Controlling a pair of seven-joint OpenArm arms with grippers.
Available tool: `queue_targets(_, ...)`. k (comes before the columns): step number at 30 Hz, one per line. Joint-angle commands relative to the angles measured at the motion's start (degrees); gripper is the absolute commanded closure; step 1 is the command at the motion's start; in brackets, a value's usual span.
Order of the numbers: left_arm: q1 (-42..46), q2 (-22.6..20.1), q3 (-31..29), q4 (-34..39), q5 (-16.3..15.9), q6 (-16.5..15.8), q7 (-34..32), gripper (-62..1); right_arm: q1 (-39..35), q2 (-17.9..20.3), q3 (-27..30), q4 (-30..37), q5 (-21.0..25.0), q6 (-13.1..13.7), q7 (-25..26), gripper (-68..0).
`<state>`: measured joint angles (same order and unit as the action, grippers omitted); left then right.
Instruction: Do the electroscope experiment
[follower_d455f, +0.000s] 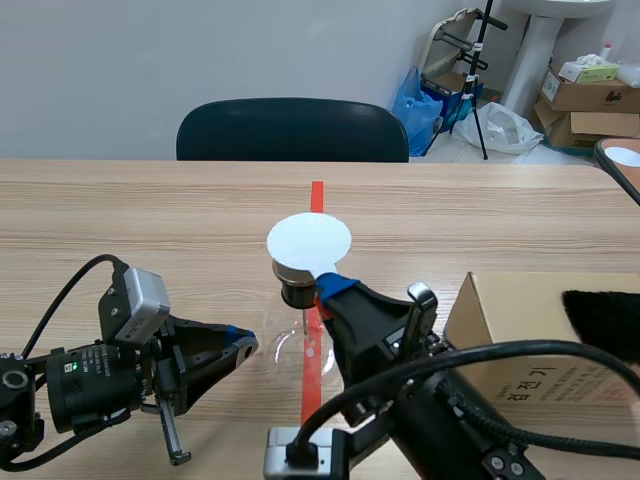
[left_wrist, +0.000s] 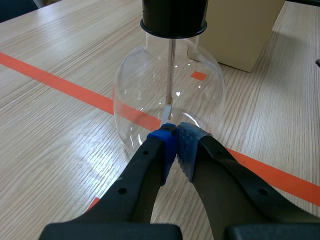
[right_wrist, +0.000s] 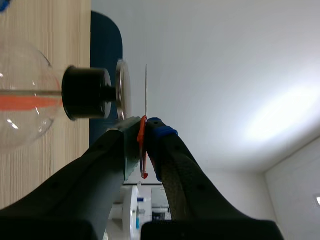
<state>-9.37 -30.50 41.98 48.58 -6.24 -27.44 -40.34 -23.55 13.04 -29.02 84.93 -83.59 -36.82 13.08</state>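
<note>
The glass flask (left_wrist: 140, 95) stands right ahead of the left gripper (left_wrist: 175, 136), barring the way forward; bare table (left_wrist: 55, 135) lies open either side. The right gripper (right_wrist: 142, 131) clamps a disc (follower_d455f: 309, 243) just clear of the metal cap (right_wrist: 122, 90); a cardboard box (follower_d455f: 500, 320) flanks that arm.

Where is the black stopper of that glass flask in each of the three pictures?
Scene view: the black stopper sits mid-table, just under the white disc.
Left wrist view: the stopper caps the glass flask.
Right wrist view: the stopper plugs the flask's neck.
Shared landmark: the orange-red tape line under the flask.
</note>
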Motion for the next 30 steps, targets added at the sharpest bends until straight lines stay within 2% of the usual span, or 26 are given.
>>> queue_targets(1,-0.1,0.0,-0.2,1.0,-0.5,-0.1,-0.6,-3.4,0.5,0.5,-0.2,1.4,-0.1,-0.6,-1.8,-1.8)
queue_targets(13,-0.1,0.0,-0.2,1.0,-0.5,-0.1,-0.6,-3.4,0.5,0.5,-0.2,1.4,0.5,-0.6,-24.8,-1.8)
queue_targets(17,-0.1,0.0,-0.2,1.0,-0.5,-0.1,-0.6,-3.4,0.5,0.5,-0.2,1.4,0.5,-0.6,-30.8,-1.8)
queue_targets(24,-0.1,0.0,-0.2,1.0,-0.5,-0.1,-0.6,-3.4,0.5,0.5,-0.2,1.4,0.5,-0.6,-36.3,-1.8)
queue_targets(30,-0.1,0.0,-0.2,1.0,-0.5,-0.1,-0.6,-3.4,0.4,0.5,-0.2,1.4,0.5,-0.6,-37.8,-1.8)
